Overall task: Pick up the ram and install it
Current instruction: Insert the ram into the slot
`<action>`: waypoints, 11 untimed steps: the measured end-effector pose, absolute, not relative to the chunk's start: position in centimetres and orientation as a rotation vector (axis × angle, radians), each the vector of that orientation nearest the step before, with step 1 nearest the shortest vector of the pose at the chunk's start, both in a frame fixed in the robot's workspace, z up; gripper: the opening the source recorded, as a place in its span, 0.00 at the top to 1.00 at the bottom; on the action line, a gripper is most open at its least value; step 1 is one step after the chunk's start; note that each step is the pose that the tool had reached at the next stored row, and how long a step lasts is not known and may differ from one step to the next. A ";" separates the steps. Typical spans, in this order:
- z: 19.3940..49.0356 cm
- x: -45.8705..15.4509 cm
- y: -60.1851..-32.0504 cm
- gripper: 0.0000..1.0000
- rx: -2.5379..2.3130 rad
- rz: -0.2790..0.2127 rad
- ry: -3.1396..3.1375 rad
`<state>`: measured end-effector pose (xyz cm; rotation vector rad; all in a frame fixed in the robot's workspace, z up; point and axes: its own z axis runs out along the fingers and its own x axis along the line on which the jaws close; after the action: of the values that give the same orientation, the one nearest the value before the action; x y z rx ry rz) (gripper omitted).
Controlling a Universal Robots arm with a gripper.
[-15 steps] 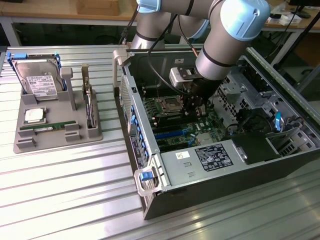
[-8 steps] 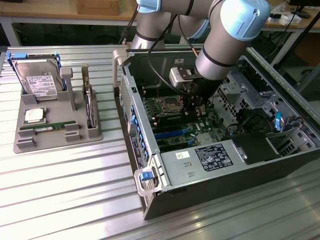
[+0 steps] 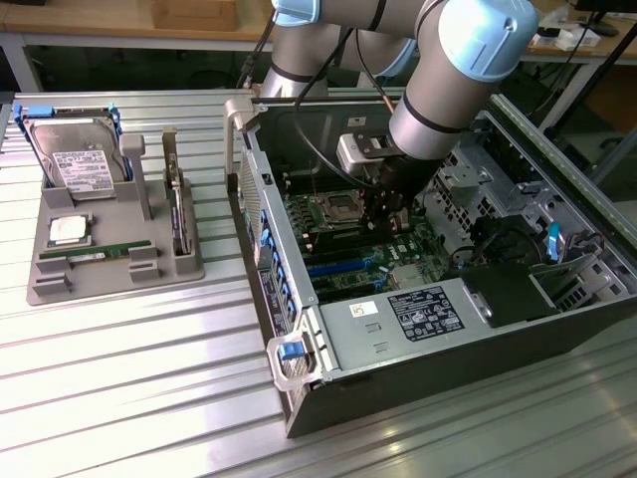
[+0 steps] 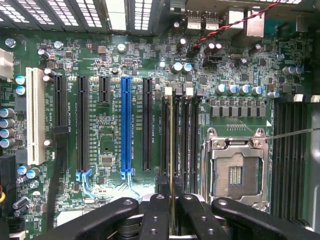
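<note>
wrist view looks down past the gripper [image 4: 172, 202] onto the motherboard [image 4: 110, 145]. the ram [image 4: 171, 150] shows edge-on as a thin pale line running out from between the black fingers [image 4: 156, 212] along the bank of memory slots [image 4: 184, 135]. the fingers are clenched on the ram, one on each face, so the stick is held. it lies parallel to the slots, over those in the bank furthest from the cpu socket [image 4: 235, 172], between the socket and the blue slot [image 4: 126, 125]. whether its lower edge touches a slot or hangs just above, i cannot tell. in the exterior view the gripper [image 3: 388, 211] is down inside the open case [image 3: 398, 398], over the board near the socket. well apart on the exterior view's left, the grey tray [image 3: 45, 289] holds a hard drive [image 3: 75, 159], a processor [image 3: 68, 229] and another green stick [image 3: 100, 254] lying flat. so the pick-up looks done and the install step is in hand: lining up and seating. to my eye that calls for the stick to sit squarely over one slot rather than between two, its notch matched to the slot's key and the end latches [image 4: 168, 91] open. it then needs a straight, even press along its length so neither end goes in first; a skewed push could jam it or strain the board.
</note>
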<state>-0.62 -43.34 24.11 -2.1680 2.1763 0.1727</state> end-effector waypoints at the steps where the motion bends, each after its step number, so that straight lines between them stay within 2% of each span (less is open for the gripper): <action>1: 24.1 -0.6 -43.3 0.87 -2.167 0.173 2.177; 11: 24.1 -0.6 -43.2 0.87 -2.173 0.161 2.183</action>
<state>-0.62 -43.25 24.11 -2.1725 2.1829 0.1609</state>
